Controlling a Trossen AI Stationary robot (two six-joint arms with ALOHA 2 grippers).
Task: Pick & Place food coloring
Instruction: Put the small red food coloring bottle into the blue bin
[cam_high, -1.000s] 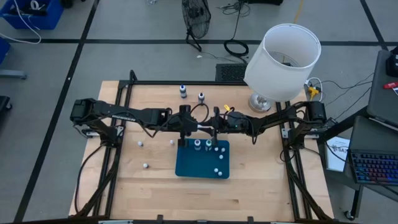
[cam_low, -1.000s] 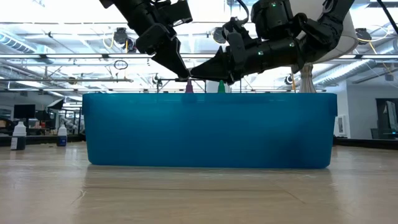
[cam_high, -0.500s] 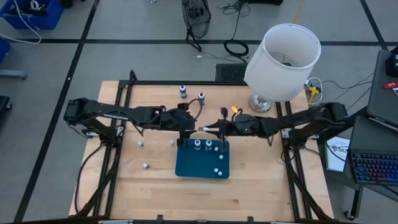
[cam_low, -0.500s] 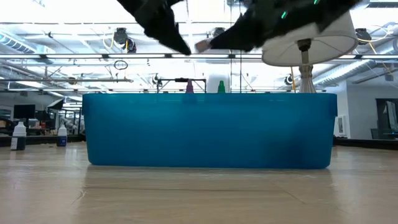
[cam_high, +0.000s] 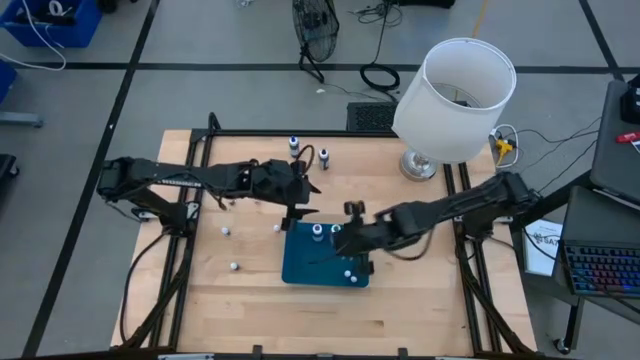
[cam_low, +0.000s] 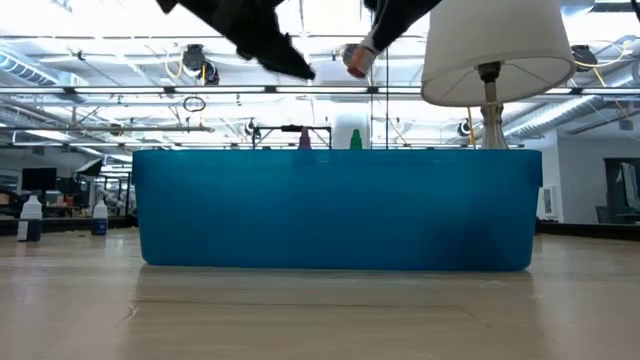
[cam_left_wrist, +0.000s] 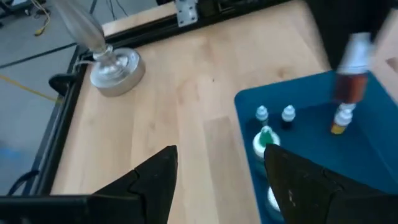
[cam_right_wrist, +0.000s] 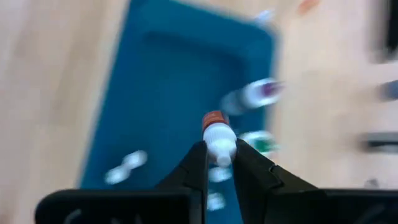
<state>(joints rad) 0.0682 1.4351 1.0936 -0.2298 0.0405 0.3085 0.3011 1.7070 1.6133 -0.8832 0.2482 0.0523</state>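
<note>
no text, label, brand, number or sign can be read anywhere in these views. the small bottles on the blue tray (cam_high: 300, 268) show caps and dark bodies but no legible label, and the bottle held by the right gripper (cam_right_wrist: 219, 163) is too blurred to show any print. the papers off the table at about 3 o'clock in the high view carry marks too small to make out.
</note>
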